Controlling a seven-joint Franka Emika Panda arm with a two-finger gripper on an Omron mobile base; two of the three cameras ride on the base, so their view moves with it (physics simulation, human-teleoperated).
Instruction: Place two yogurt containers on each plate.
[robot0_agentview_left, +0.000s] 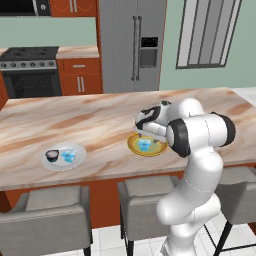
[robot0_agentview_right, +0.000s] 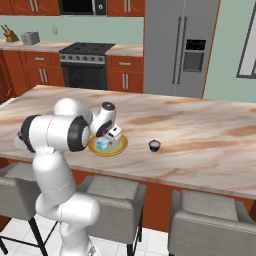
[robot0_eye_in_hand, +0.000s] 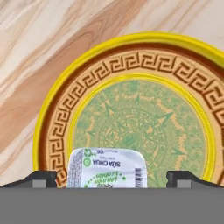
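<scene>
One light blue yogurt cup (robot0_eye_in_hand: 108, 168) sat on the yellow-rimmed plate (robot0_eye_in_hand: 52, 109), right between the fingertips (robot0_eye_in_hand: 41, 178) of the released hand (robot0_agentview_left: 148, 137); the dark cup (robot0_agentview_right: 154, 145) waited on the table (robot0_agentview_right: 200, 135), off to the hand's right.

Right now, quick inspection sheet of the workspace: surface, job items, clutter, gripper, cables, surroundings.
Surface: marble-pattern island counter, flat.
Job's things: white plate holds a dark yogurt cup and a light blue cup. Yellow-rimmed plate holds one light blue yogurt cup. Another dark cup stands on the bare counter to that plate's right.
Clutter: nothing seen.
Gripper: gripper over the yellow-rimmed plate, jaws open, either side of the cup, not touching.
Cables: nothing seen.
Surroundings: grey stools in front of the island; stove and fridge behind.
</scene>
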